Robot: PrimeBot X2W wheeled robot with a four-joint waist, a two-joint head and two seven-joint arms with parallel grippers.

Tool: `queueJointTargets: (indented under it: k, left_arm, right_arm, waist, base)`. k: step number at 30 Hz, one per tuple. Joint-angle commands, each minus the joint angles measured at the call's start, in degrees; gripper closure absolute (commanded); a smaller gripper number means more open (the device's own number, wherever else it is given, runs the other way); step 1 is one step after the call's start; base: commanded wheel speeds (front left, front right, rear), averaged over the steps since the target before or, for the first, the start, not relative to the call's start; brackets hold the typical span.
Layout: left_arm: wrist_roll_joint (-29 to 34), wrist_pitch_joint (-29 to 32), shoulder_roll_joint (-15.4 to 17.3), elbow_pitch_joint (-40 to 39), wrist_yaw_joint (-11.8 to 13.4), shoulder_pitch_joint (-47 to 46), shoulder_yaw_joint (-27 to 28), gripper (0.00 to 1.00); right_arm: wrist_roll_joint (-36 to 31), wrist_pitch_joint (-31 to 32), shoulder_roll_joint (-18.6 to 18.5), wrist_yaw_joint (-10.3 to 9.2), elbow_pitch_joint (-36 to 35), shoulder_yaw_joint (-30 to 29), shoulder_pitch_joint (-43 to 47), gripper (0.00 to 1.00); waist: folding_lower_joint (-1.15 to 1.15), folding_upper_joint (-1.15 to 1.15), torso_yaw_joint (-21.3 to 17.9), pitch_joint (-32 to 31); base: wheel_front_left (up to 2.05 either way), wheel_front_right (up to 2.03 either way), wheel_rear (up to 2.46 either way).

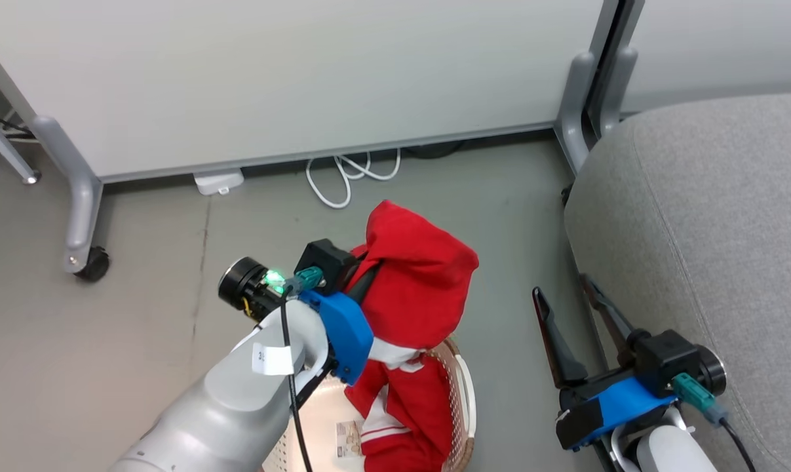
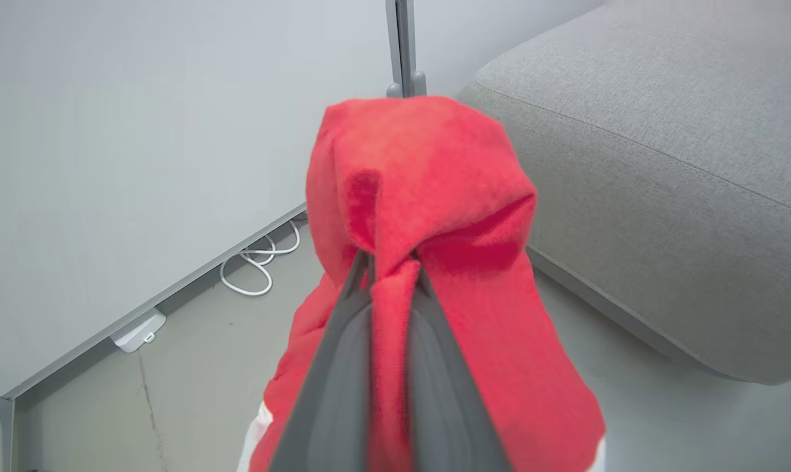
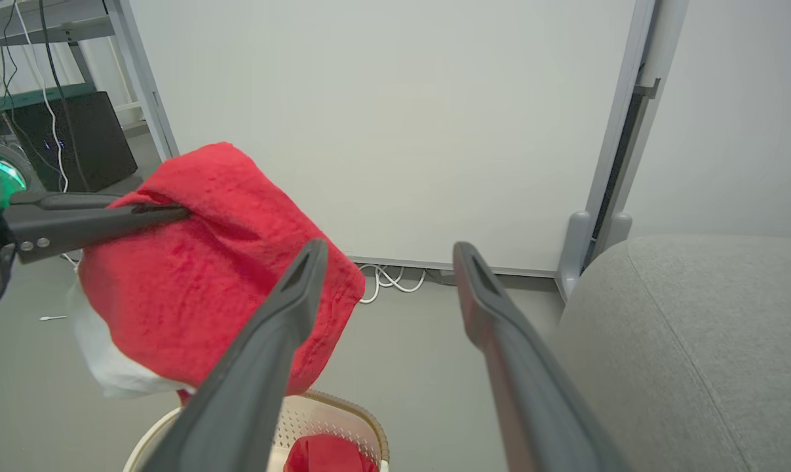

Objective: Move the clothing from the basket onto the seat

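Note:
My left gripper (image 2: 392, 255) is shut on a bright red piece of clothing (image 2: 421, 170), a fold of it pinched between the two fingers. In the head view that garment (image 1: 418, 275) hangs above the basket (image 1: 464, 406), with white trim at its lower end. A second red garment with white stripes (image 1: 408, 419) lies inside the basket beside a paper label. The grey seat (image 1: 710, 216) stands to the right. My right gripper (image 1: 560, 286) is open and empty, low beside the seat's edge. In the right wrist view its fingers (image 3: 390, 248) spread wide, the lifted garment (image 3: 198, 275) left of them above the basket's rim (image 3: 343, 400).
A white partition panel (image 1: 290, 72) on grey legs, one with a caster (image 1: 94, 262), stands behind the basket. A coiled white cable (image 1: 343, 177) and a white adapter (image 1: 218, 181) lie on the grey floor at its foot. A black box (image 3: 74, 137) sits at the far left.

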Motion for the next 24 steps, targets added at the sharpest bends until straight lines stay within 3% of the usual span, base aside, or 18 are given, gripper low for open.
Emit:
queueJointTargets:
  k: [1,13,24]
  left_arm:
    - [-0.1,-0.3,-0.3,-0.3,-0.4,-0.8,-0.2,1.0]
    - [-3.7,1.2,-2.4,-3.9,-0.3,-4.7,-1.6,1.0]
    - [-6.5,2.0,-3.4,-4.1,-0.3,-6.0,-2.8,1.0]
  right_arm:
    - [-0.4,-0.2,-0.1,0.01,0.3,0.2,1.0,0.0]
    - [0.2,-0.2,-0.1,0.01,1.8,1.8,2.7,0.0]
    - [-0.7,0.3,-0.1,0.01,1.2,2.8,2.8,0.0]
  waist:
    - [0.01,0.0,0.7,-1.3]
    - [0.01,0.0,1.1,-5.4]
    - [0.01,0.0,1.0,-5.2]
  base:
    - [0.0,0.0,0.0]
    - [0.0,0.0,0.0]
    - [0.0,0.0,0.0]
